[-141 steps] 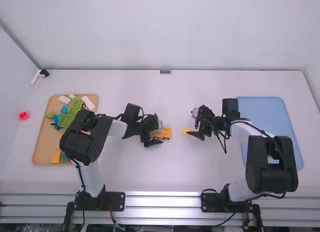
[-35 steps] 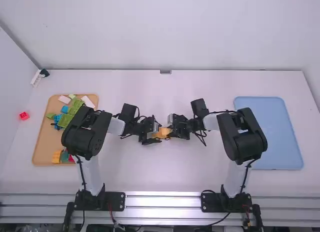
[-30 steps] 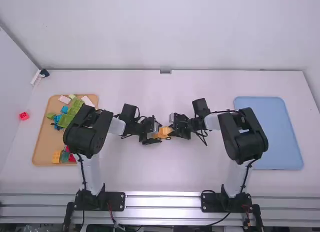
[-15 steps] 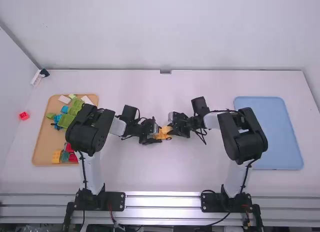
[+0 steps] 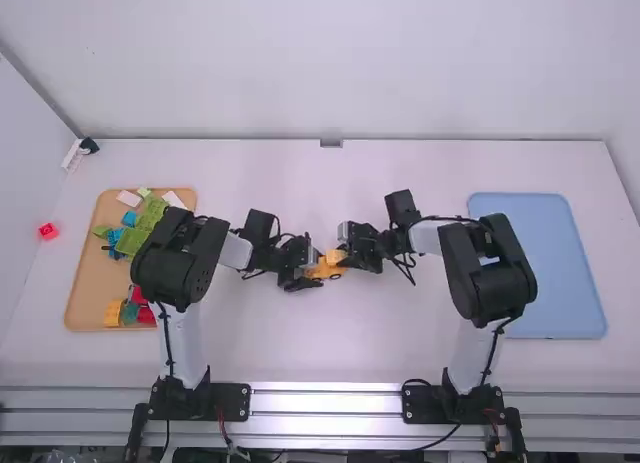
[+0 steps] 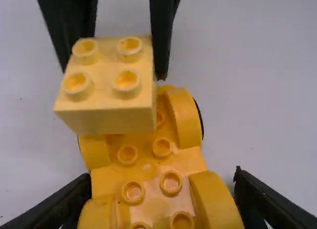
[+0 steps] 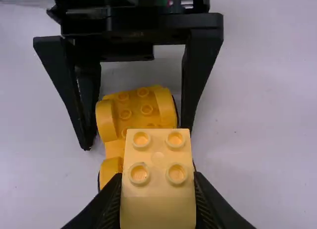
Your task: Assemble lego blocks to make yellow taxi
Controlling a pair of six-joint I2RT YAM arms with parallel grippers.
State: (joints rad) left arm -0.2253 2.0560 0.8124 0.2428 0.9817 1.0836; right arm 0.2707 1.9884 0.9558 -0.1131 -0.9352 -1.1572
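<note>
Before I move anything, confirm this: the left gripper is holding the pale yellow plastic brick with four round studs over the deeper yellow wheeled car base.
Wrong gripper: the brick is held by the right gripper, not the left, as the right wrist view shows. It is indeed over the car base.

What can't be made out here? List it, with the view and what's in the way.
- Underside of the pale yellow block, right wrist view: its own top and side cover it.
- Whether that block touches the wheeled base, left wrist view: the block hides the spot.
- Near end of the base, left wrist view: cut off by the bottom edge.
- Part of the tan tray, high view: behind the left arm.
</note>
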